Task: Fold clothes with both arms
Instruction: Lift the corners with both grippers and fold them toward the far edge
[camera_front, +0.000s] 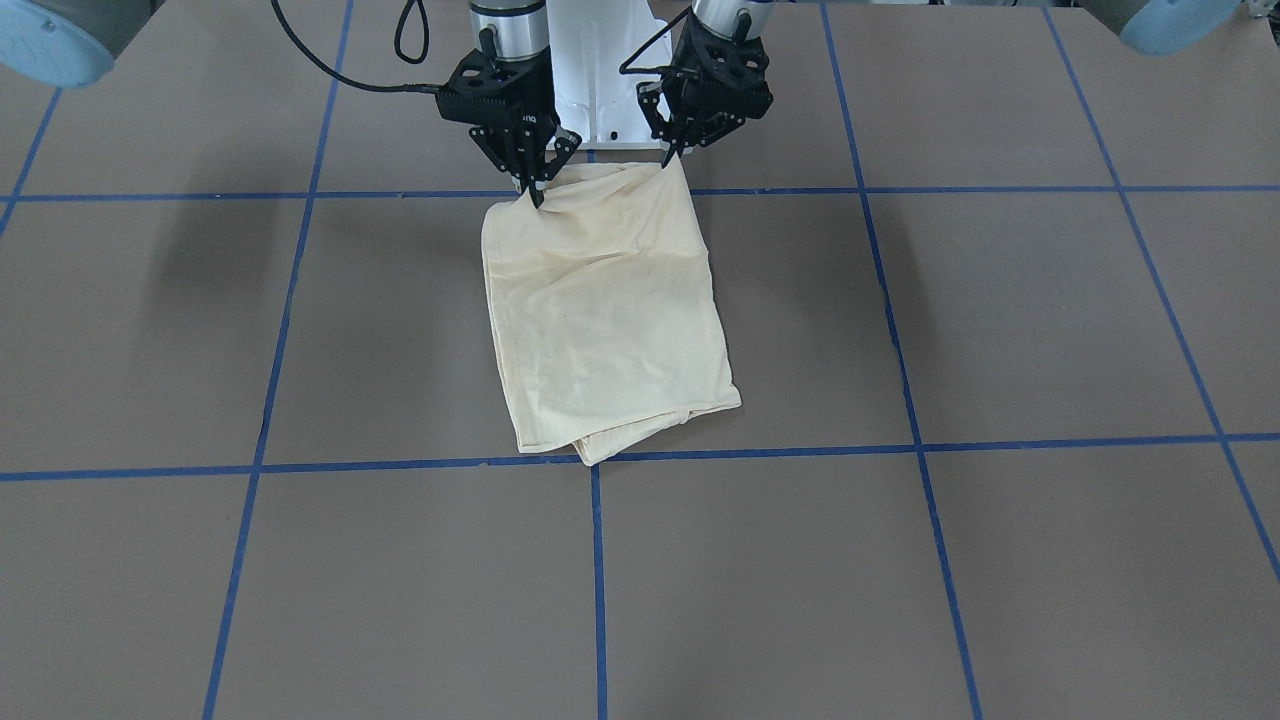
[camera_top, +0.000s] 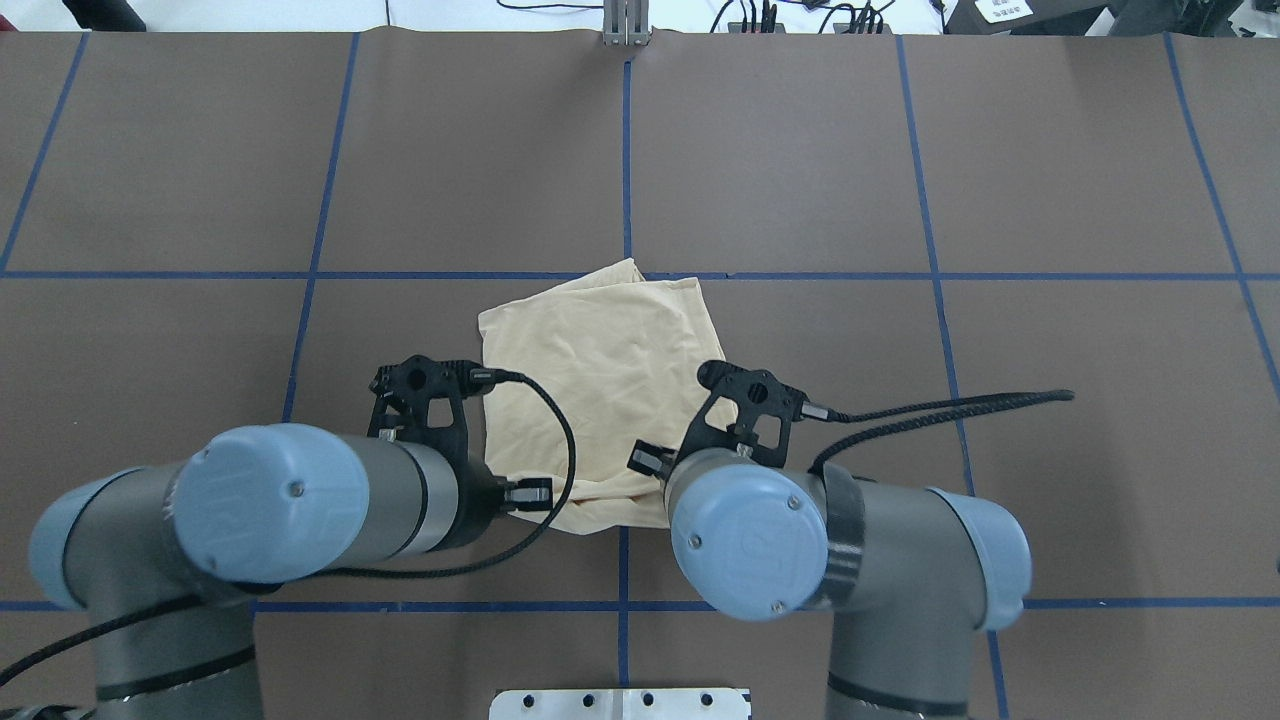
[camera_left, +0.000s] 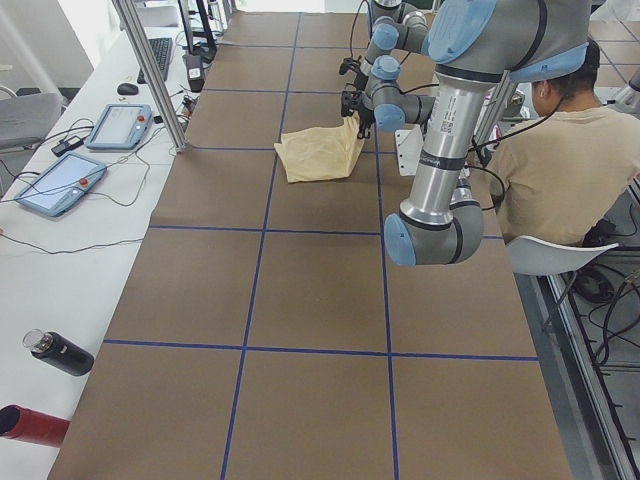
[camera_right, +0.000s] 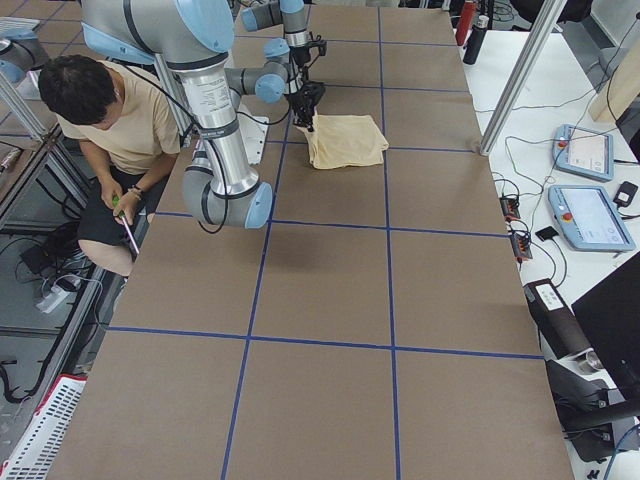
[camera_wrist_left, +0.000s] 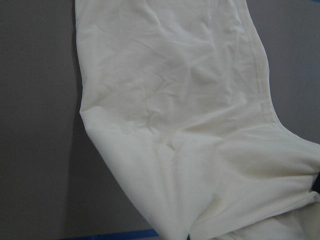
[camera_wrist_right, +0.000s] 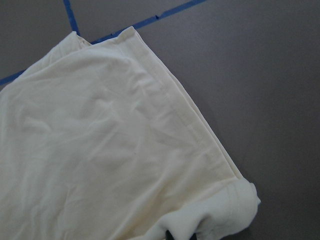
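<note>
Table (camera_front: 1000, 330): a brown top gridded with blue tape lines (camera_front: 598, 580). You face the robot across it, so 12 o'clock is away from you.
Count: one T-shirt, two grippers, two arms, one pedestal base, one person, two teach pendants.
Teach pendants (camera_left: 60, 185): both lie on the white bench (camera_left: 50, 300) along your side of the table.
T-shirt (camera_front: 610, 320): pale cream-yellow, folded to a rough rectangle at mid-table, with plain creased cloth facing up.
Long axis: it runs 6 to 12 o'clock, with the near end leaning a little toward 5. That near end lies flat and reaches a cross line of tape.
Far edge: lifted off the table and hanging between the two grippers.
Right gripper (camera_front: 536, 195): at the shirt's 11 o'clock corner, fingers pinched together on the cloth.
Left gripper (camera_front: 668, 155): at the shirt's 1 o'clock corner, fingers closed on the cloth there.
Arms: the right arm (camera_top: 750, 540) is on your left and the left arm (camera_top: 270, 500) on your right. Both are bent over the raised edge.
Pedestal base (camera_front: 600, 80): white, at 12 o'clock between the grippers.
Person (camera_left: 570, 170): seated behind the robot in a tan shirt.
</note>
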